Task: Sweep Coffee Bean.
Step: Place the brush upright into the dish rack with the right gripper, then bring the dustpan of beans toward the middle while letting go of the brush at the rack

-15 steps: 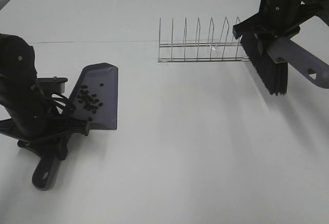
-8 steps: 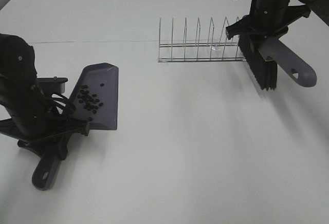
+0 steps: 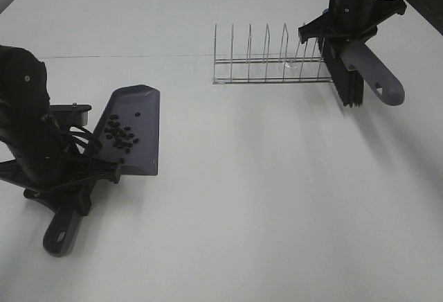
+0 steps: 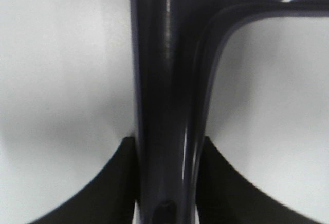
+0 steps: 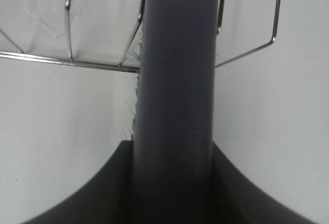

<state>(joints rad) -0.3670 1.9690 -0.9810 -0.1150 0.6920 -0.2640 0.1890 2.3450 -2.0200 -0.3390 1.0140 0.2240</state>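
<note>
Coffee bean (image 3: 119,136): loose cluster lying inside the grey-purple dustpan (image 3: 147,153), centre-left of frame.
Left gripper (image 4: 167,183): clamped on the dustpan handle.
Right gripper (image 5: 174,183): clenched on the brush (image 3: 349,80) handle, upper right, bristles beside the wire rack (image 3: 266,66).

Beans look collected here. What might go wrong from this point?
1. The brush, held by the right gripper, hangs beside the end of the wire rack; its bristles may snag the wires or drag the rack.
2. The coffee beans lie loose in the dustpan, which the left gripper holds by its handle; a tilt toward the open lip would likely spill them onto the table.
</note>
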